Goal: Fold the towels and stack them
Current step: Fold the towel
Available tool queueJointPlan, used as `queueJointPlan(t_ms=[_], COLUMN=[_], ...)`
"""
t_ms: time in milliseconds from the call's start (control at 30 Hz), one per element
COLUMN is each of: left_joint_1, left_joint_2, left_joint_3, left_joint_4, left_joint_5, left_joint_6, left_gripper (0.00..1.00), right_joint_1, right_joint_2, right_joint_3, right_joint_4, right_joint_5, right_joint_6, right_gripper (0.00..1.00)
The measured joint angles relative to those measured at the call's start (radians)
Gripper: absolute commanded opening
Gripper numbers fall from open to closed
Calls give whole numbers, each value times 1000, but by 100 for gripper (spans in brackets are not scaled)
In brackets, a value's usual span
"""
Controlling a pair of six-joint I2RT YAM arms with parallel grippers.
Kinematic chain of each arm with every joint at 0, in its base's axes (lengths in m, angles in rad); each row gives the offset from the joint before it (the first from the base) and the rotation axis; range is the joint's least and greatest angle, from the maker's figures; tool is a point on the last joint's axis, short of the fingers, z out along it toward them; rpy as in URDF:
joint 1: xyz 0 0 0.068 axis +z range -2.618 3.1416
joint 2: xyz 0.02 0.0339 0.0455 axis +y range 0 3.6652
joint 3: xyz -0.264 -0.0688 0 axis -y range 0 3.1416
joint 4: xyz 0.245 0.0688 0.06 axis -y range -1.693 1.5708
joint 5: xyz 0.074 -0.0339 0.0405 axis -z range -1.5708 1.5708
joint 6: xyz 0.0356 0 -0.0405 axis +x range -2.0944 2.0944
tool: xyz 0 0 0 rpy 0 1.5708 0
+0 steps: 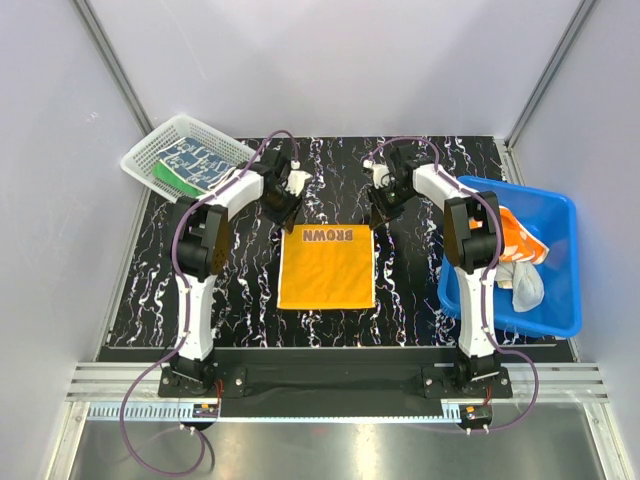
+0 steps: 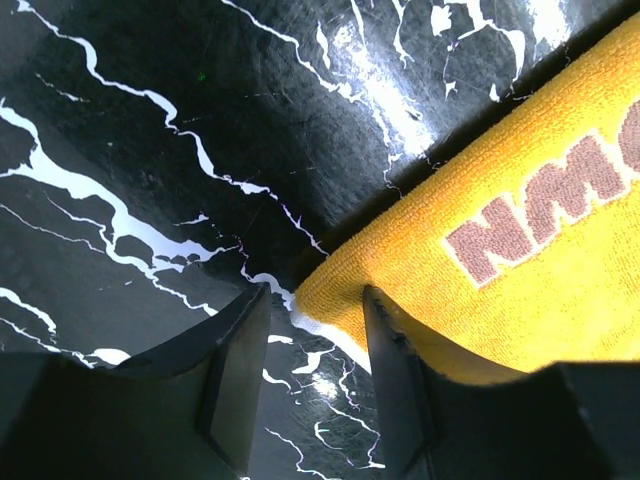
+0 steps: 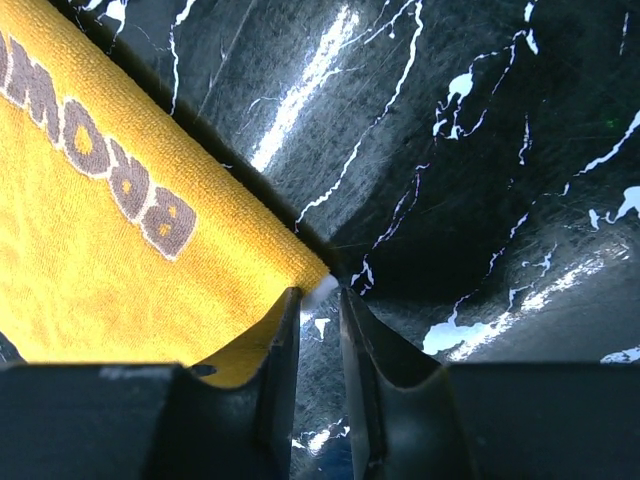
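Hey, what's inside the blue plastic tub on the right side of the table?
An orange and white cloth and a pale crumpled cloth lie in the blue plastic tub. Anything beneath them is covered.

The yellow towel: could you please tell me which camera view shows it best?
The top external view: the whole yellow towel lies flat there, all four edges visible. The left wrist view shows only one corner by the left gripper; the right wrist view shows only another corner at the right gripper.
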Motion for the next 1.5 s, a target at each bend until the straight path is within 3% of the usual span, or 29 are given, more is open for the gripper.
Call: queueJointPlan(t_ms=[200, 333, 367, 400, 500, 833, 1300, 1500], left_joint_1=[16, 25, 25, 26, 27, 27, -7, -55], left_joint_2=[15, 22, 25, 28, 36, 21, -288, -393], left_joint_3=[23, 31, 31, 34, 49, 55, -147, -257], left_joint_4=[-15, -24, -27, -33, -48, -59, 47, 63], left_joint_5=[18, 43, 51, 59, 78, 88, 37, 2], left_joint_6=[12, 22, 26, 29, 41, 43, 37, 24], left_gripper=[46, 16, 4, 0, 0, 0, 0, 0], right_joint_1=[-2, -2, -2, -2, -2, -2, 10, 64], right_joint_2=[27, 35, 39, 42, 42, -64, -437, -608], right_joint_3=[29, 39, 43, 45, 47, -90, -443, -675], right_joint_4=[-17, -18, -18, -16, -16, 121, 432, 554], right_joint_5=[-19, -21, -23, -26, -30, 0, 99, 232], right_joint_6=[-10, -19, -21, -23, -27, -35, 13, 57], right_gripper=[20, 11, 7, 6, 0, 0, 0, 0])
